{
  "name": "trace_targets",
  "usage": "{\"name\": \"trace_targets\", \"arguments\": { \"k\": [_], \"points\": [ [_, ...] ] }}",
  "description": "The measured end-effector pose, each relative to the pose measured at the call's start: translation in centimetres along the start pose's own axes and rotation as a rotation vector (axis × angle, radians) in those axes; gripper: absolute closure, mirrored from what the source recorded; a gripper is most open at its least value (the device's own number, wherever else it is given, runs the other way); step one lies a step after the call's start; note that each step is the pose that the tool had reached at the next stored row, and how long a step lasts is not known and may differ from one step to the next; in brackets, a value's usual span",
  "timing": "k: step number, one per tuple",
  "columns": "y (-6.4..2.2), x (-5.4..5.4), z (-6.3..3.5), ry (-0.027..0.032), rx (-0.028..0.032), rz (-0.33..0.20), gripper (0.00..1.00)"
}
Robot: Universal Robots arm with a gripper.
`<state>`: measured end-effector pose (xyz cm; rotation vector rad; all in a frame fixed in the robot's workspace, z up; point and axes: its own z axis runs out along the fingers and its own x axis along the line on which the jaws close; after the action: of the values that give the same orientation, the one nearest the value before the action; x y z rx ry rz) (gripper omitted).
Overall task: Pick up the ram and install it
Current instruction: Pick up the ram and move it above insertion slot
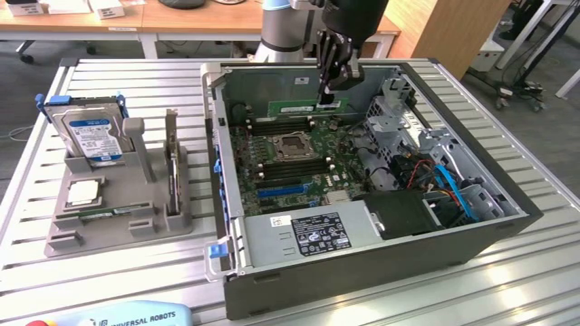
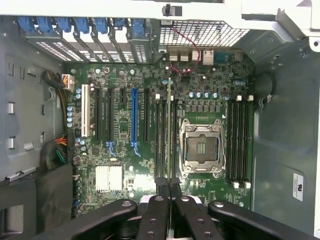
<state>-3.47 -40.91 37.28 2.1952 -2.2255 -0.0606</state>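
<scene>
My gripper (image 1: 328,94) hangs over the far part of the open computer case (image 1: 363,272), shut on the ram (image 1: 295,107). The ram is a long green stick held level and on edge, a little above the motherboard (image 1: 272,170). In the wrist view the ram (image 2: 169,125) appears edge-on as a thin line running out from between my black fingers (image 2: 159,200). It lies along the black memory slots (image 2: 159,137) beside the empty processor socket (image 2: 201,148). A second bank of memory slots (image 2: 239,140) sits on the socket's other side. I cannot tell whether the ram touches a slot.
A grey holder (image 1: 118,231) at the exterior view's left carries a silver hard drive (image 1: 91,136) and a small square processor chip (image 1: 83,192). Inside the case are a power supply (image 1: 308,234), a metal drive cage (image 1: 399,115) and cables (image 1: 449,187). Blue slot clips (image 2: 80,25) line one case wall.
</scene>
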Motion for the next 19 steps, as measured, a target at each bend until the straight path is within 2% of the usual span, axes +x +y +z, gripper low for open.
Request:
{"name": "trace_targets", "arguments": {
  "k": [13, 19],
  "points": [
    [-0.05, 0.0, 0.2, -0.0003, 0.0002, 0.008, 0.89],
    [-0.48, 0.0, 0.19, -0.0004, 0.0002, 0.008, 0.89]
  ]
}}
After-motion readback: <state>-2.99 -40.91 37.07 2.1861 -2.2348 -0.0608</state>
